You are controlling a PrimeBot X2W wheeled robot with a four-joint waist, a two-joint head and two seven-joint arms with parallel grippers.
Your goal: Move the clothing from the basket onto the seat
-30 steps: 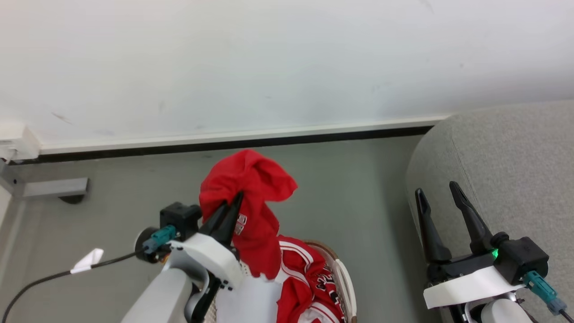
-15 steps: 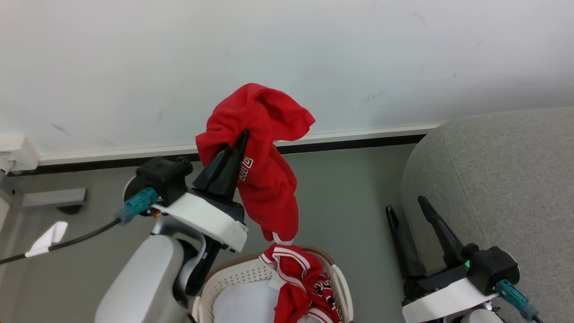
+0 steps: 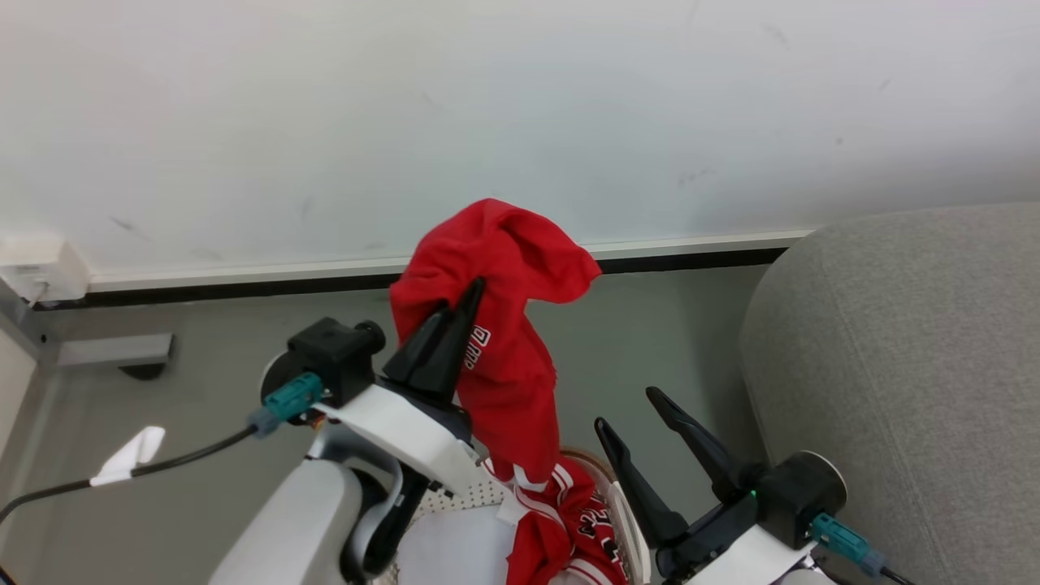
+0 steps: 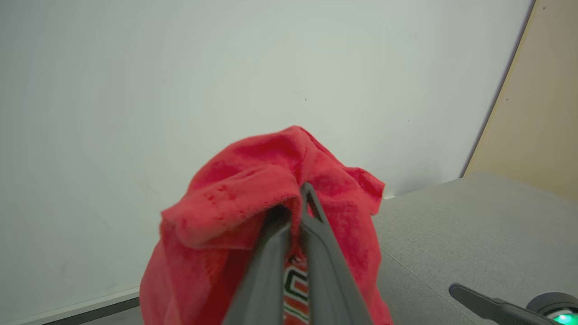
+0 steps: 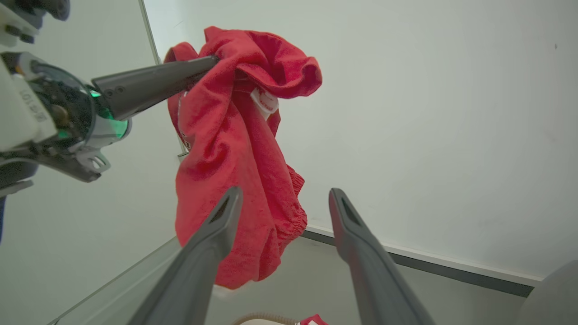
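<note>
- Clothing [image 3: 508, 349]: 1 red piece hangs from the clenched jaws of the left gripper [image 3: 461, 299], which pinch its top.
- Another red piece [image 3: 569, 528] lies in the basket [image 3: 487, 496] below those jaws.
- Right gripper [image 3: 626, 409]: jaws released and grasping nothing, with the hanging piece just to their left.
- Seat [image 3: 910, 341]: to their right.

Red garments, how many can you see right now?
2. One red garment hangs from the shut left gripper above the basket; the other garment lies bunched inside the basket. More may be hidden beneath it.
</note>
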